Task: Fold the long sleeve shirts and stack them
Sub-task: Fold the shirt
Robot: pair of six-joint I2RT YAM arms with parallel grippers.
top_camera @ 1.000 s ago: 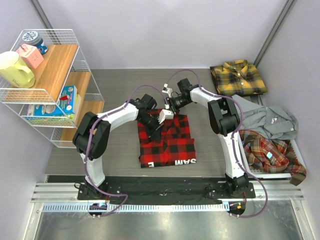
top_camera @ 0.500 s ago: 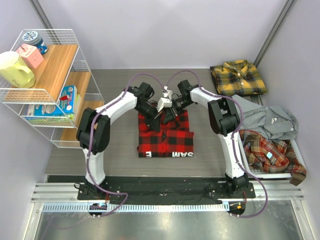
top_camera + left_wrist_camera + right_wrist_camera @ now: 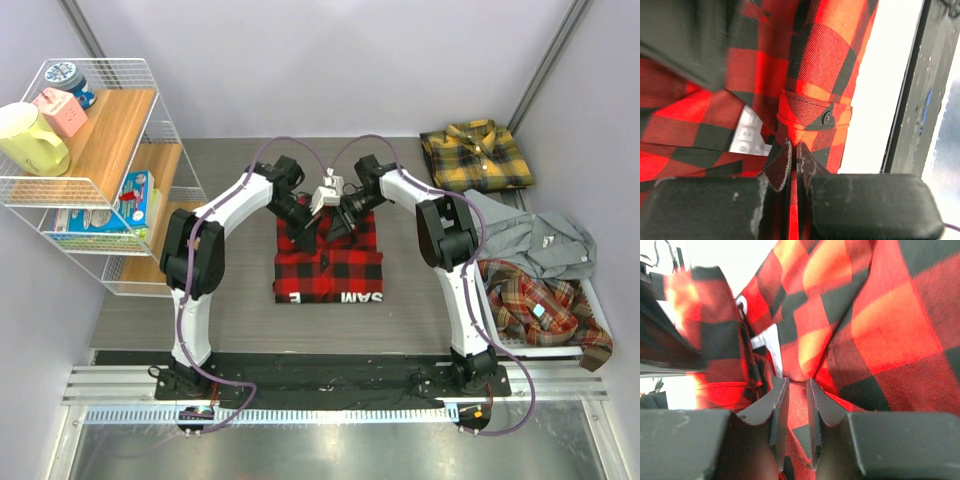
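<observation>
— What's sitting in what?

— The white bin (image 3: 596, 292) on my right holds two shirts, heaped unfolded: the grey shirt (image 3: 545, 240) on top toward the far side, and the orange-brown plaid shirt (image 3: 535, 300) spilling over the near rim. On my left, the wire shelf (image 3: 95, 62) carries a yellow jug (image 3: 30, 138), a pink box (image 3: 60, 110) and a blue tin (image 3: 68, 78) on its top board, with boxes (image 3: 140, 195) lower down.

— And your arms?

— Both reach out over the middle of the table, elbows bowed outward, wrists close together above the far edge of the red-and-black check shirt (image 3: 330, 268). My left gripper (image 3: 792, 150) is clamped tight on a fold of it beside a buttoned cuff. My right gripper (image 3: 796, 385) holds nothing yet, its fingers part open over the same cloth.

— Where does that shirt lie?

— Flat on the table between my arms, its white lettering along the near edge.

— The count?

— Four shirts: this one, two in the bin, and the yellow-and-black plaid shirt (image 3: 475, 155) folded at the far right corner. Two arms, one shelf, one bin.
</observation>
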